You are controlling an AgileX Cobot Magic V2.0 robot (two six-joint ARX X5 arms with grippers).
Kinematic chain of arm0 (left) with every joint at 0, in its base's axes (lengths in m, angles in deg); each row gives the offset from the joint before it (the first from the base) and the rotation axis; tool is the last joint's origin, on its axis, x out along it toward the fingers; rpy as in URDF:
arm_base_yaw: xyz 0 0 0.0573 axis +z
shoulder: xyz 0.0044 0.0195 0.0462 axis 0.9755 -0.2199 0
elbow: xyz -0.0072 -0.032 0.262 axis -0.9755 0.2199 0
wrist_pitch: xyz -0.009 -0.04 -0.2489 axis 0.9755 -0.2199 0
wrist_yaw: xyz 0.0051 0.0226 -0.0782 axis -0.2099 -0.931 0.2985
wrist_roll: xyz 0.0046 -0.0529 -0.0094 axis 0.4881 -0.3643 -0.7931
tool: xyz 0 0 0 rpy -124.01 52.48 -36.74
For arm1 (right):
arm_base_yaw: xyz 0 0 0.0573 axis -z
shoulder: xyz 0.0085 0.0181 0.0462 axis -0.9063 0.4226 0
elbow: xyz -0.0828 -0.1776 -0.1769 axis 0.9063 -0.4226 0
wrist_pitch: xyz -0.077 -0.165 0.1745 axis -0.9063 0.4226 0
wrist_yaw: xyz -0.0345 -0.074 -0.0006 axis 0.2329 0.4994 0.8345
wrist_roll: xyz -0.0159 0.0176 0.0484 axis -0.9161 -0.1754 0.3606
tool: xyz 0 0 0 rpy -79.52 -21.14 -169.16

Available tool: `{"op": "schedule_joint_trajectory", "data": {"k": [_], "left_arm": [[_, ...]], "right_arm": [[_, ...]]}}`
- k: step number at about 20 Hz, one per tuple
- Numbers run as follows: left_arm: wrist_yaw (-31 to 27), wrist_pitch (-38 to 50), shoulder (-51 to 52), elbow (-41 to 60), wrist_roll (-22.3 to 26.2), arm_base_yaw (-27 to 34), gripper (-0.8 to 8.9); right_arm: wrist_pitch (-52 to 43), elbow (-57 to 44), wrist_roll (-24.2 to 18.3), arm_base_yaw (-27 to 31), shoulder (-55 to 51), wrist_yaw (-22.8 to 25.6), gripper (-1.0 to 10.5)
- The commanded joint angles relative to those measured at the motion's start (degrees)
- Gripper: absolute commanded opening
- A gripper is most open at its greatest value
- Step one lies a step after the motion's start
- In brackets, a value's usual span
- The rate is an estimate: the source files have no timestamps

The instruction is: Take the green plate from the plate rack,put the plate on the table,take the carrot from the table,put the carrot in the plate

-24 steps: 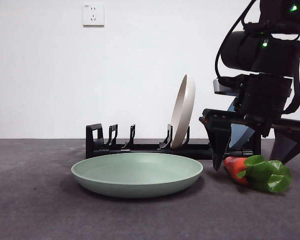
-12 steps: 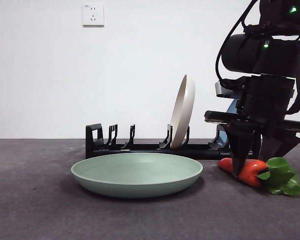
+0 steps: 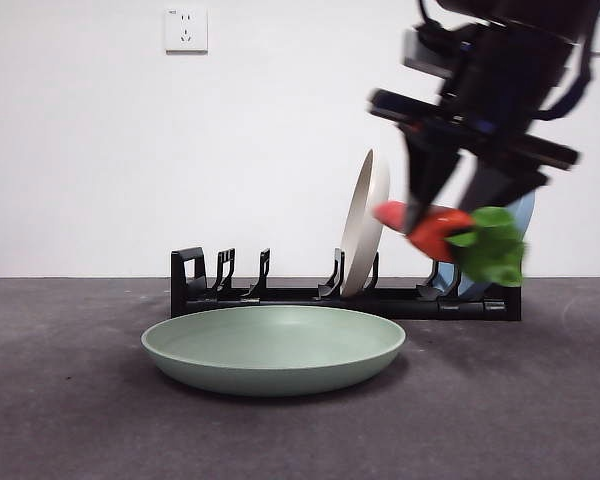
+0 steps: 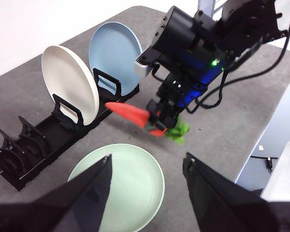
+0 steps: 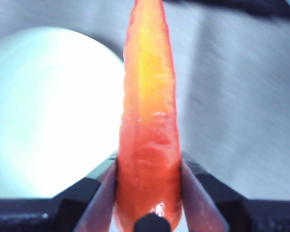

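**Carrot held in the air beside the rack, green plate flat on the table**

From the front we see the right gripper (image 3: 450, 205) high at the right, its two black jaws clamped on the carrot (image 3: 432, 228). The carrot hangs clear of the table (image 3: 70, 400), its red tip pointing toward the cream-white plate (image 3: 366, 222) and its green leaves (image 3: 492, 246) drooping on the far side. The green plate (image 3: 274, 348) lies flat on the table in front of the plate rack (image 3: 280, 293), below and to one side of the carrot. The cream-white plate stands upright in the rack, and a blue plate (image 3: 518, 218) shows partly behind the leaves.

In the left wrist view we look down from above: the left gripper (image 4: 147, 176) hangs with its jaws half open and nothing between them. Beyond them the right gripper (image 4: 160, 116) holds the carrot (image 4: 130, 112) above the table, between the rack (image 4: 34, 145) and the green plate (image 4: 123, 186). The cream-white plate (image 4: 70, 87) and the blue plate (image 4: 113, 55) stand side by side in the rack.

In the right wrist view the carrot (image 5: 147, 130) fills the middle, pinched at its thick part between the right gripper (image 5: 149, 188) jaws. A blurred pale round, the green plate (image 5: 48, 111), lies below it to one side
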Motion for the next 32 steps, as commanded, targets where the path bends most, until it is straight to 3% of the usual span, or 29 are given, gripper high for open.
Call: {"op": "schedule_joint_trajectory", "data": {"k": [1,6,15,16,19,20,26,29,32], "left_arm": [[0.0,0.3,0.2,0.2,-0.3,-0.2,2.52],[0.0,0.3,0.2,0.2,-0.3,-0.2,2.52],[0.1,-0.2,0.2,0.2,-0.4,-0.2,2.52],[0.1,-0.2,0.2,0.2,-0.4,-0.2,2.52],[0.1,-0.7,0.2,0.2,-0.4,-0.2,2.52],[0.1,-0.6,0.2,0.2,-0.4,-0.2,2.52],[0.0,-0.6,0.2,0.2,-0.4,-0.2,2.52],[0.0,-1.4,0.2,0.2,-0.4,-0.2,2.52],[0.0,-4.4,0.2,0.2,-0.4,-0.2,2.52]], "right_arm": [[-3.2,-0.2,2.3,-3.5,1.7,-0.1,-0.2],[-13.4,-0.2,4.8,-11.1,8.8,0.0,-0.2],[-15.8,-0.1,5.6,-11.6,18.7,-0.1,-0.1],[-15.8,-0.1,5.6,-11.8,18.7,0.0,0.4],[-15.7,-0.1,5.7,-11.9,18.6,0.0,5.2],[-15.6,0.0,5.7,-12.0,18.6,-0.1,6.0],[-14.1,0.2,5.5,-12.0,12.0,0.1,6.0],[-6.2,0.2,5.0,-12.0,2.6,-0.2,6.0],[6.9,0.2,2.6,-12.0,-8.3,-5.0,6.0]]}}
